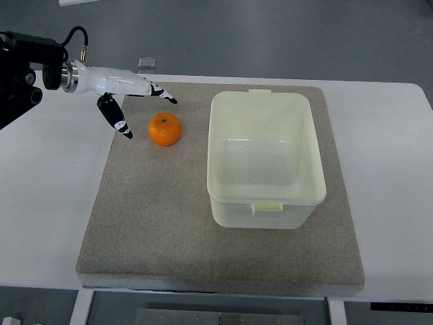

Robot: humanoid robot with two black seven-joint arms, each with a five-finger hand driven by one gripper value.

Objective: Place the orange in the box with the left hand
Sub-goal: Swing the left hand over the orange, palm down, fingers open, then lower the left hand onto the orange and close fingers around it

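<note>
Fingers point(125, 128) of our left hand point(128, 91) are spread, holding nothing; its arm's cut off. We've got the orange point(165, 129) just beside them, left of the box point(265, 203).

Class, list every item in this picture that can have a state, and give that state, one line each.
left hand: open, fingers spread, beside the orange, not touching it.
orange: resting on the mat, outside the box, stem end up.
box: upright, lid off, empty.
mat: lying flat on the table.
</note>
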